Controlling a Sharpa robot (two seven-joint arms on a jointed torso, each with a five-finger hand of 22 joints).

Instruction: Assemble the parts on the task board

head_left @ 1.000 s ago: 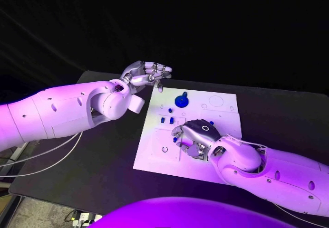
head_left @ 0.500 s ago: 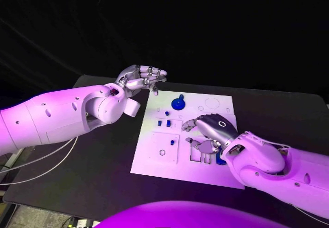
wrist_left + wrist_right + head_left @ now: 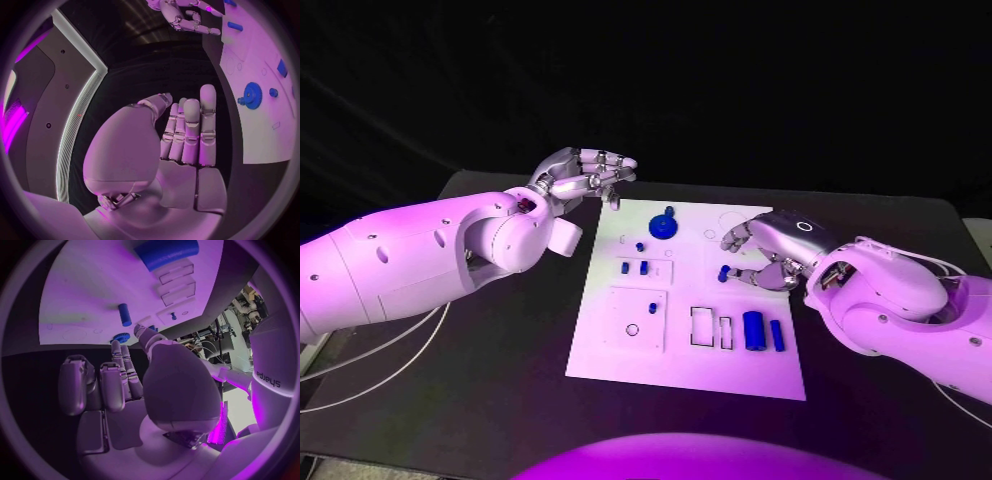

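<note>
Your right hand (image 3: 769,255) hovers over the task board (image 3: 625,340) mid-desk, fingers curled, apparently grasping nothing, near a small blue part (image 3: 724,272); left hand (image 3: 581,175) sits partly open, empty, off-board.

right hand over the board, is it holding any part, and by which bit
Nothing can be seen held. The right hand hovers over the task board with fingers curled and bare; the small blue cylinder lies beside them.

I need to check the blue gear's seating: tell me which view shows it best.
The left wrist view: the blue gear shows toothed and unobstructed on the task board. The head view shows it small, near the board's far edge. The right wrist view shows just a sliver behind the right hand.
</note>
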